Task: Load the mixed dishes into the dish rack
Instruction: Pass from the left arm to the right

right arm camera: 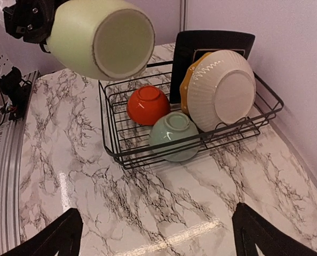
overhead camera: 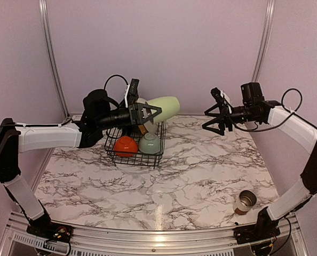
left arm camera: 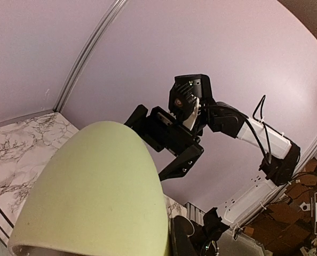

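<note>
Hanging at upper centre of the top view, the left gripper (overhead camera: 149, 113) had its fingers clamped on the rim of a pale green cup (overhead camera: 166, 106), held sideways in the air by the far side of the dish rack (overhead camera: 148, 160). Inside the rack sat an upturned orange bowl (overhead camera: 125, 145), a sage-green bowl (overhead camera: 149, 143), and a white ribbed bowl (right arm camera: 222, 90) leaning on a yellow plate (right arm camera: 188, 80) and a black square plate (right arm camera: 212, 42). The right gripper (overhead camera: 209, 121) hung empty at centre right, fingers spread wide, well apart from the rack, and a small grey-brown cup (overhead camera: 246, 201) sat on the marble table (overhead camera: 190, 176) at lower right.
</note>
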`<action>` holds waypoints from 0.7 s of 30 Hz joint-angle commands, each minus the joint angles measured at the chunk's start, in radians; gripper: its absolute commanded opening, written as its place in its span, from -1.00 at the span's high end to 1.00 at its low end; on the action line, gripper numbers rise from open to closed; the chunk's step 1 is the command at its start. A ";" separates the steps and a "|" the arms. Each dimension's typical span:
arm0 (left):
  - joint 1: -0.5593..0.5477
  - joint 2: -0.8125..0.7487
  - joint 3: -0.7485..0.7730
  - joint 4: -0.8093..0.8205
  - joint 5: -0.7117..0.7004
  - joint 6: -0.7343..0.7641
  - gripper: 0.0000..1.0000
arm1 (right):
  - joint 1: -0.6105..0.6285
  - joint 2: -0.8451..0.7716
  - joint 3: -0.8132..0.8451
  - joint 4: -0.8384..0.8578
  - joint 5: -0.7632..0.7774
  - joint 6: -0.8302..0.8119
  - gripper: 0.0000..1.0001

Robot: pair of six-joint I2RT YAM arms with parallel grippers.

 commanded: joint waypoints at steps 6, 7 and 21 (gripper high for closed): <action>0.077 0.080 -0.066 0.966 0.062 -0.712 1.00 | 0.144 0.108 0.183 0.114 -0.110 0.076 -0.62; 0.084 0.098 -0.065 1.016 0.054 -0.770 1.00 | 0.153 0.117 0.196 0.128 -0.102 0.089 -0.60; 0.109 0.159 -0.075 1.216 0.013 -0.966 1.00 | 0.284 0.246 0.308 0.229 -0.073 0.225 -0.46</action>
